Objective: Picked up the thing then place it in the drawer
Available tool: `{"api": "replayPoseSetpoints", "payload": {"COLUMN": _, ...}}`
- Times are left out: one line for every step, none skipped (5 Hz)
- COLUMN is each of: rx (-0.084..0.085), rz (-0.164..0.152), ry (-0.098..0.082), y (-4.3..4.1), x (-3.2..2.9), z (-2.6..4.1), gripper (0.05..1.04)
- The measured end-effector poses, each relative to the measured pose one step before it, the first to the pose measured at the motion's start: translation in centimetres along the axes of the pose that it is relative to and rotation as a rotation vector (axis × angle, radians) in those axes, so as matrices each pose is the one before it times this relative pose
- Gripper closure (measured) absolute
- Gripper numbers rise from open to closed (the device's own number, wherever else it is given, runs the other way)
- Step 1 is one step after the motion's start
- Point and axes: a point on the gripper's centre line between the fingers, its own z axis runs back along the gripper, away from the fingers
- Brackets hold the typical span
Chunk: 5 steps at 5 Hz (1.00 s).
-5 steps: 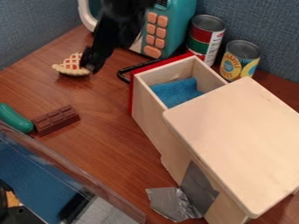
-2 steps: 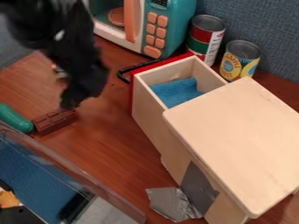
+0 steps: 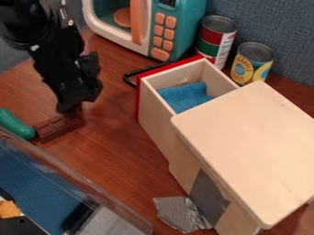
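Black gripper at grooved, blocky chocolate bar, spread or pinching, can't tell, open pale-wood drawer, red front, soft-textured blue cloth inside, crinkled silver tape

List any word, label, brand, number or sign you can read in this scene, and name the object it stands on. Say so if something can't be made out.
No text can be quoted with certainty.
Yellow-labelled can: curved lettering, too unclear to quote.
Red and green can: marks on its white panel, too small to read.
Teal toy microwave: marks on its dark display, too small to read.
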Motion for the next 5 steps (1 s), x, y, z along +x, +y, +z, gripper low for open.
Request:
{"api": "replayPoseSetpoints", "payload": {"rx": 0.0125, "rz": 0.0131, "ry": 0.0132, "y": 0.352, "x": -0.251, "z": -0.434, "gripper": 0.083}}
{"api": "replayPoseSetpoints", "payload": {"rx": -0.0050, "rz": 0.0249, "ry": 0.0176, "y": 0.444, "x": -0.298, "z": -0.584, "gripper": 0.083}}
{"api": "replayPoseSetpoints", "payload": {"rx": -0.0044, "rz": 0.0173, "ry": 0.0287, "y": 0.634, "x": -0.380, "z": -0.798, "gripper": 0.083}}
{"api": "replayPoseSetpoints", "payload": {"rx": -0.0098, "rz": 0.0202, "ry": 0.0152, "y": 0.477, "x": 0.043, "z": -0.440, "gripper": 0.083}}
{"api": "replayPoseSetpoints", "payload": {"rx": -0.0097, "rz": 0.0101, "ry": 0.0136, "y": 0.371, "x": -0.149, "z": -0.547, "gripper": 0.125}}
